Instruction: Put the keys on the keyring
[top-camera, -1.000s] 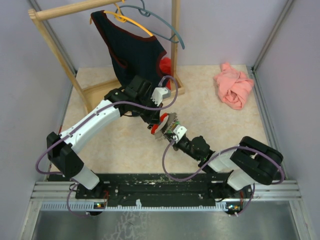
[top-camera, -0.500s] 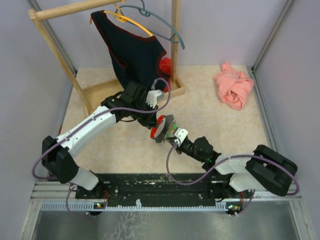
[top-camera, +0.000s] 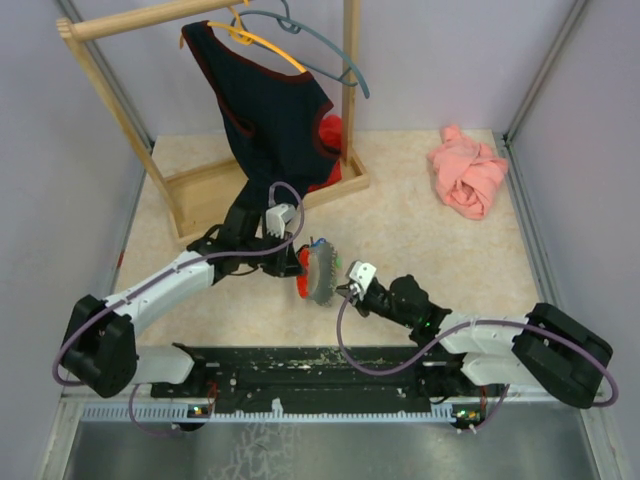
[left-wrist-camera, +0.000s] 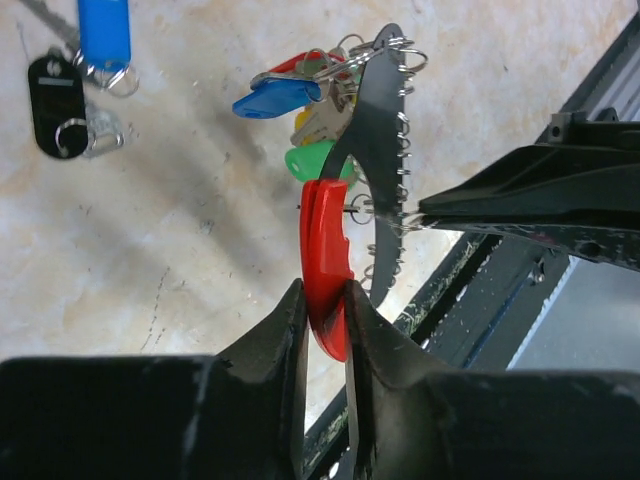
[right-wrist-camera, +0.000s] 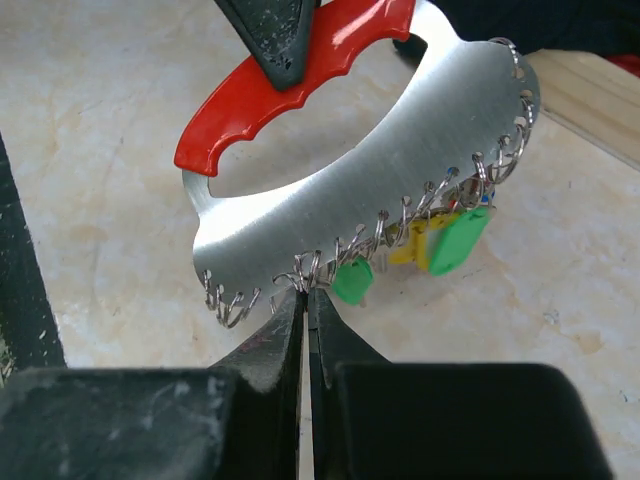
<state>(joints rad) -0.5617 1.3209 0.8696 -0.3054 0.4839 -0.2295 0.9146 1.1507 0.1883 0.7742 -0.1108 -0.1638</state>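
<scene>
Red keyring handle (left-wrist-camera: 325, 250) clamped in left claw (left-wrist-camera: 322, 305), rim ring (right-wrist-camera: 300, 268) nipped by right claw (right-wrist-camera: 305, 300); spots loose blue tag (left-wrist-camera: 104, 30) from left wrist.

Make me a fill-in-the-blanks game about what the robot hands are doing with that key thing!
1. The left hand squeezes a handle coloured ____.
2. The right hand pinches a wire ring on the metal plate; the nearest hanging tag is ____.
3. On the table, next to the blue tag, lies a loose tag coloured ____.
4. The crumpled cloth at the far right is ____.
Missing words: red, green, black, pink.
</scene>
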